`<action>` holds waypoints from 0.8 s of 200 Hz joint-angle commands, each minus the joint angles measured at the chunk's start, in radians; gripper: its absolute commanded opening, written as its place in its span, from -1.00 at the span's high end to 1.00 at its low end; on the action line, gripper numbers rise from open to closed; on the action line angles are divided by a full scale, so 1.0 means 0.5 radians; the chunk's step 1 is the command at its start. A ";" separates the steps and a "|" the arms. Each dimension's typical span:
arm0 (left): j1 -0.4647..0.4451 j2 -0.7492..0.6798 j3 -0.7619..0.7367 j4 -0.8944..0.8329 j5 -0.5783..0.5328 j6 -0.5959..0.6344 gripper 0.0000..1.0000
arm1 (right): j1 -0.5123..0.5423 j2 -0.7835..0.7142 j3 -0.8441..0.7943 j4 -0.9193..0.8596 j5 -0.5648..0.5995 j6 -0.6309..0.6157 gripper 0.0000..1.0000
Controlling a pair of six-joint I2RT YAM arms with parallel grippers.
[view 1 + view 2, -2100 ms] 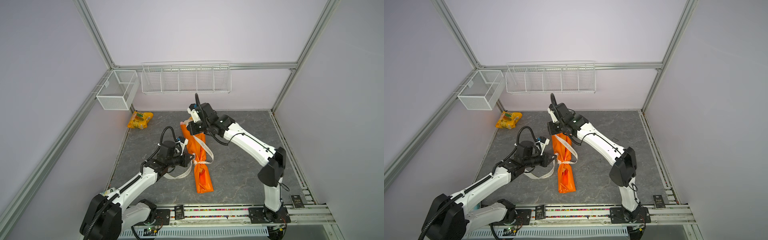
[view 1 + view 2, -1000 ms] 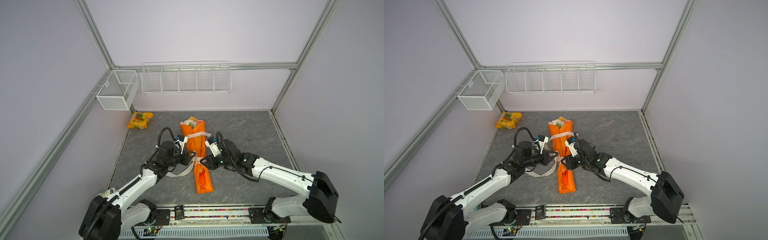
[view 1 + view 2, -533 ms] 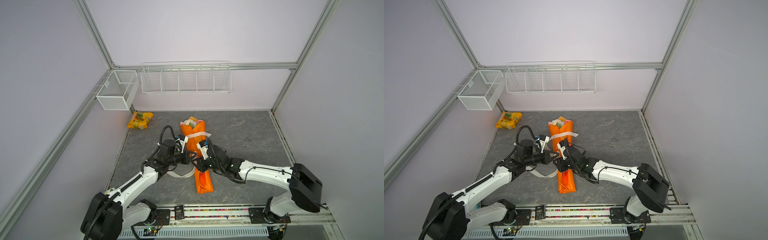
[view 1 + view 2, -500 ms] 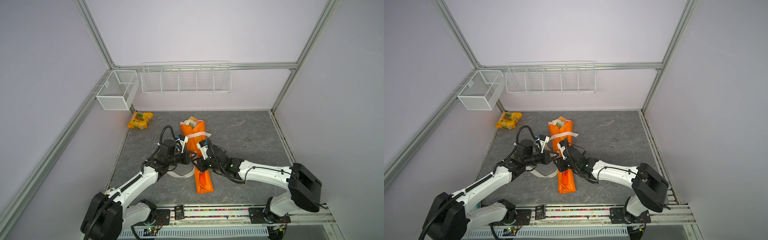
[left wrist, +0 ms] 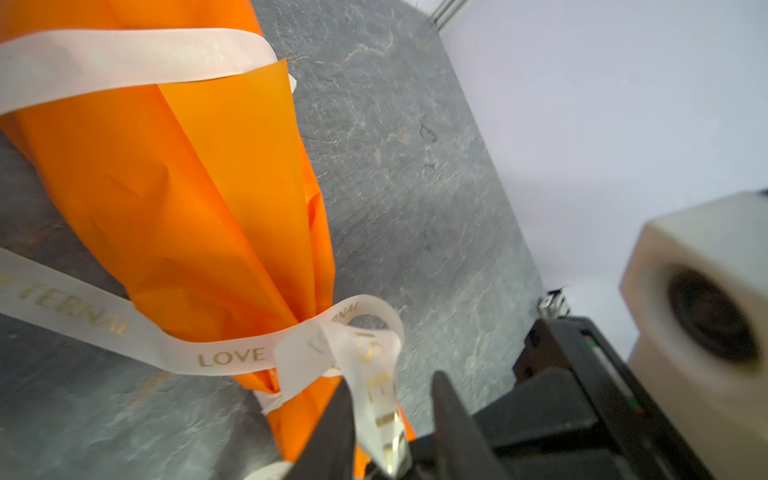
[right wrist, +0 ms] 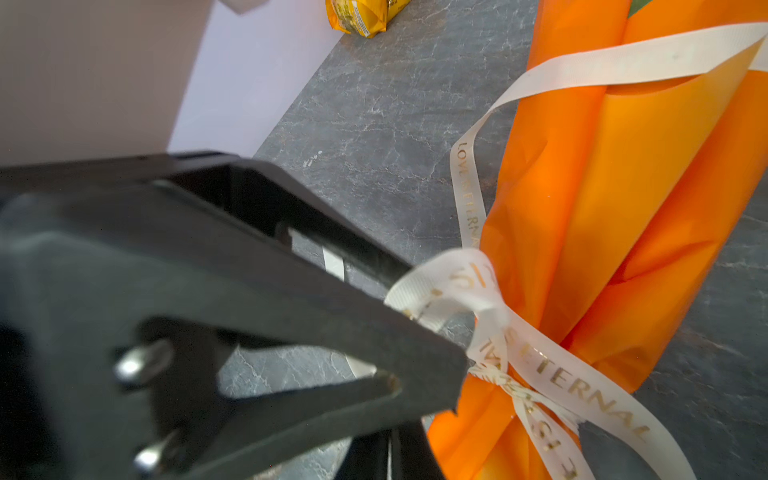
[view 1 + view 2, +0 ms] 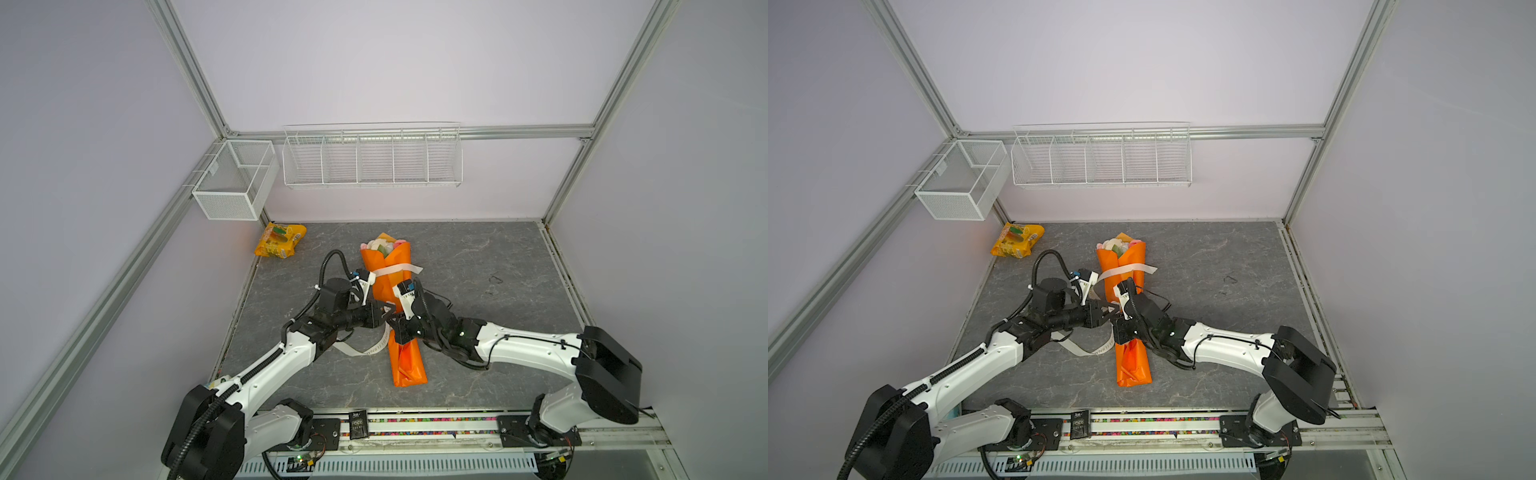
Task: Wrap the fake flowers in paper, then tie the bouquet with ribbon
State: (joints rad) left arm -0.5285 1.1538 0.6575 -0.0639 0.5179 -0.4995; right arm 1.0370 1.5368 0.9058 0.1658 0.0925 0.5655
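Note:
The bouquet of fake flowers (image 7: 386,286) (image 7: 1121,270) lies on the grey table in its orange paper wrap, blooms toward the back wall. A white ribbon with gold lettering (image 5: 232,353) (image 6: 536,357) is crossed around its narrow waist; one end lies over the upper wrap (image 7: 395,269), another curls on the table (image 7: 365,349). My left gripper (image 7: 384,313) (image 5: 392,415) is open at the waist's left side, a ribbon strand hanging loose between its fingers. My right gripper (image 7: 1119,328) (image 6: 390,457) meets it there, shut on a thin edge of ribbon. The stems are hidden.
A yellow-orange snack packet (image 7: 280,245) lies at the back left corner. A white mesh basket (image 7: 232,183) and a long wire rack (image 7: 372,160) hang on the walls above the table. The two wrists almost touch over the bouquet's waist.
My right arm came down from the bouquet's top to its waist and shut on the ribbon. My left gripper, shut before, has opened and let the strand go.

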 commanded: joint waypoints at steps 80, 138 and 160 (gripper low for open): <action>0.532 0.023 0.129 -0.602 -0.188 -0.434 -0.18 | 0.005 -0.014 -0.140 0.197 0.103 0.109 0.86; 0.527 0.738 0.366 -0.521 -0.126 -0.529 -0.02 | 0.013 -0.002 -0.086 0.144 0.094 0.057 0.87; 0.515 0.872 0.425 -0.515 -0.134 -0.608 -0.03 | 0.012 0.012 -0.066 0.125 0.083 0.041 0.86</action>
State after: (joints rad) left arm -0.2642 1.5497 0.8108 -0.3347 0.4644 -0.7509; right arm 1.0370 1.5360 0.8471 0.2359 0.1345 0.5987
